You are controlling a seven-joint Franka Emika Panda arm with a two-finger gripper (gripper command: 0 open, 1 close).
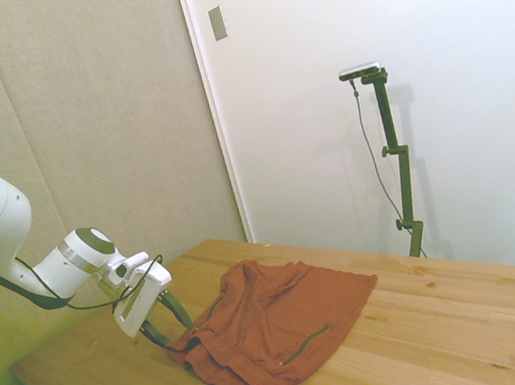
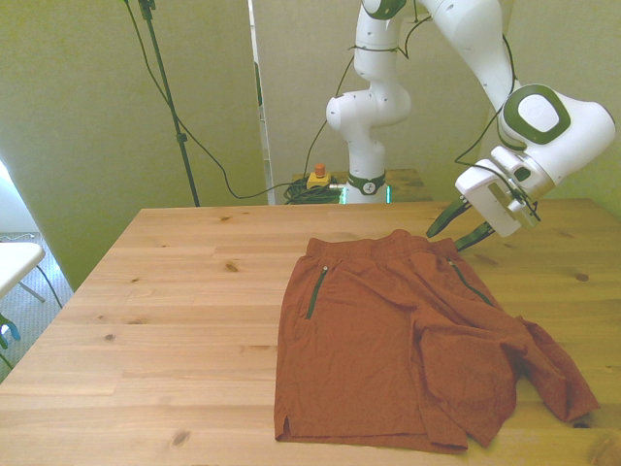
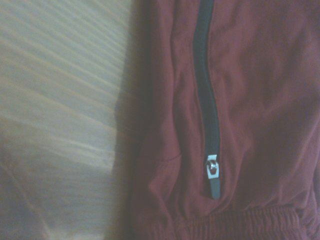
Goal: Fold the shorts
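Note:
The rust-brown shorts (image 2: 388, 340) lie spread on the wooden table (image 2: 175, 291), waistband toward the far edge, one leg rumpled and partly doubled over at the front view's right. Each side has a dark zipper line. My gripper (image 2: 448, 237) is open, tilted down, its dark fingers just above the waistband corner at the front view's right. From the side, the gripper (image 1: 169, 327) stands at the waistband end of the shorts (image 1: 274, 327). The wrist view shows the shorts (image 3: 260, 100) close up, with a dark pocket zipper (image 3: 205, 100), its silver pull, and bare table beside them.
Bare wood spreads over the front view's left half of the table. Behind the far edge sit a small yellow box with a red button (image 2: 318, 176) and coiled cables. A white piece of furniture (image 2: 15, 262) stands off the table's left side.

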